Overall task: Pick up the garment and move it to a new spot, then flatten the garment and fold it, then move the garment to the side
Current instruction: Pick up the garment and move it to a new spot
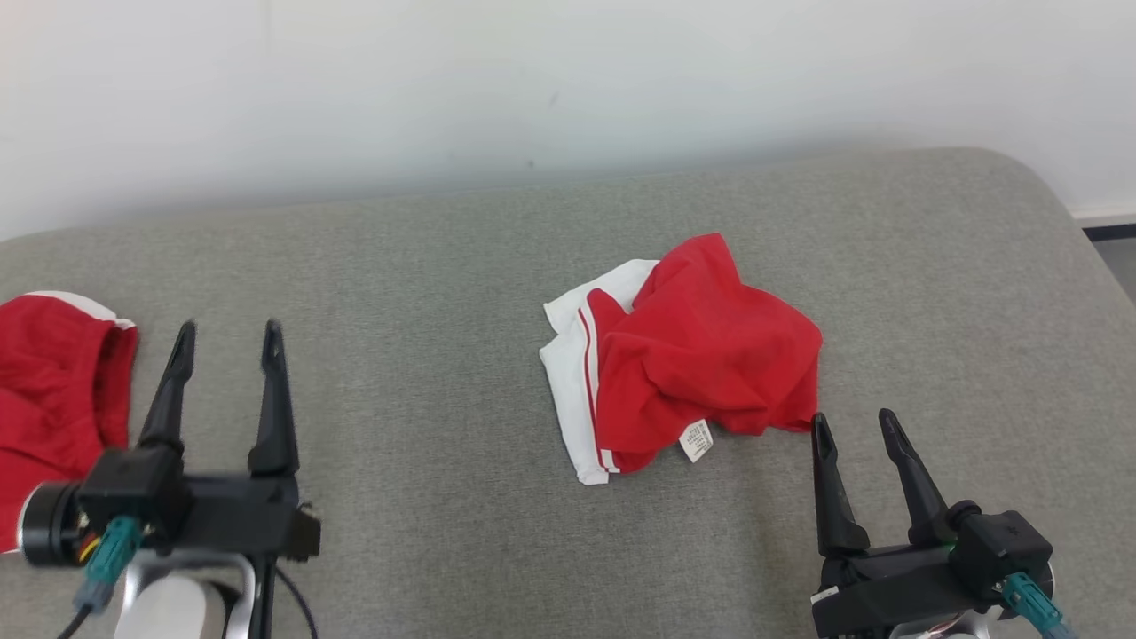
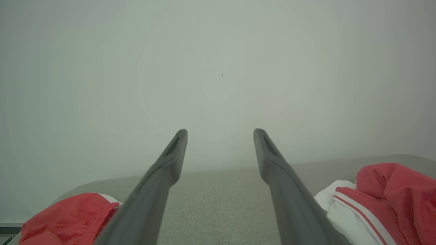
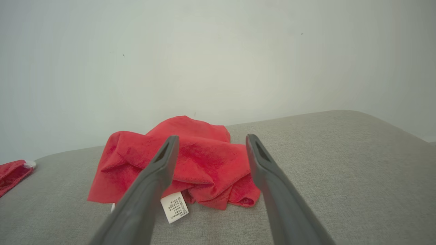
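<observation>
Left pincer (image 1: 228,328), with its two long dark fingers, is being held wide open at the lower left of the head view, and nothing is being gripped between the jaws. At the left edge of that frame a rumpled red garment with a white hem (image 1: 53,382) is lying on the grey woven upholstered surface (image 1: 426,266), near the pincer's outer finger but apart from it. In the left wrist view the left pincer (image 2: 220,132) is being shown spread against the pale wall (image 2: 218,68), with the red garment with a white hem (image 2: 68,214) at the lower left corner.

At the centre of the head view a crumpled red-and-white garment (image 1: 701,355) of soft fabric is lying in a heap, white panel to the left, red bulk to the right, and a small white care label (image 1: 697,440) is sticking out at its lower edge. It is being seen at the lower right of the left wrist view (image 2: 391,197).

At the lower right of the head view the right pincer (image 1: 853,417) is likewise being held wide open and empty, its fingertips just beside the heap's lower right edge. In the right wrist view the right pincer (image 3: 212,137) is being pointed at the crumpled red-and-white garment (image 3: 197,160), with the label (image 3: 174,206) below.
</observation>
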`<state>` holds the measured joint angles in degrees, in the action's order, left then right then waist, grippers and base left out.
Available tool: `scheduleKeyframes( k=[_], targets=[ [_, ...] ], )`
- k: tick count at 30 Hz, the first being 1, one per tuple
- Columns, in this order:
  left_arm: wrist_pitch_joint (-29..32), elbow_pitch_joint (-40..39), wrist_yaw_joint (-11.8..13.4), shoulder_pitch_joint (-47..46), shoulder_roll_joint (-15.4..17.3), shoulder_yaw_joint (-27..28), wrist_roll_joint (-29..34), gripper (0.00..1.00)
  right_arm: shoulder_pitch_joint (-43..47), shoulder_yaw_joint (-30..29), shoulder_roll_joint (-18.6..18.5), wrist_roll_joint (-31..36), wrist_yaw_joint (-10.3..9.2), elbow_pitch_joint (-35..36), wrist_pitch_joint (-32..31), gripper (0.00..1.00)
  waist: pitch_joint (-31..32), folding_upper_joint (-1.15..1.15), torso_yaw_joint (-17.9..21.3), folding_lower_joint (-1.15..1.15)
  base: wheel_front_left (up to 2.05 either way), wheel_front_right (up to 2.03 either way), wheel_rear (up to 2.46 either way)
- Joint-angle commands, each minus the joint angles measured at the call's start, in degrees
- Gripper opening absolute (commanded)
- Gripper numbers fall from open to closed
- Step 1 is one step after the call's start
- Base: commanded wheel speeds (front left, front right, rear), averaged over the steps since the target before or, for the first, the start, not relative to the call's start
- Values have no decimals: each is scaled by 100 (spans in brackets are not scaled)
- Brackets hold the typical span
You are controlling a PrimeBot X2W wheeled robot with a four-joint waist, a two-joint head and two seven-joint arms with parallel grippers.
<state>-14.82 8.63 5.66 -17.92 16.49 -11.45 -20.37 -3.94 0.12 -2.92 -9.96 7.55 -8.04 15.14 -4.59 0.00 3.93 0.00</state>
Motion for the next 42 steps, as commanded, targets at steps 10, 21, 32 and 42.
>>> scheduleKeyframes(
  k=[10, 21, 32, 42],
  targets=[
    [-15, -407, 240, 1009, 187, -21, 136, 100, 147, -41, 7, 140, -12, -23, 1, 100, 179, 0, -272, 0, 0, 0, 0],
    [-31, -472, 448, 1755, 11, -34, 41, 100, 314, 93, 8, 206, -12, -143, 1, 100, 449, 0, -237, 0, 0, 0, 0],
    [-38, -542, 582, 2256, -75, 134, 31, 100, 391, 60, 8, 280, -12, -211, 1, 100, 579, 0, -187, 0, 0, 0, 0],
    [-42, -825, 335, 2449, -94, 412, 271, 100, 425, 83, 8, 321, -12, -285, 1, 100, 643, 0, -151, 0, 0, 0, 0]
  ],
)
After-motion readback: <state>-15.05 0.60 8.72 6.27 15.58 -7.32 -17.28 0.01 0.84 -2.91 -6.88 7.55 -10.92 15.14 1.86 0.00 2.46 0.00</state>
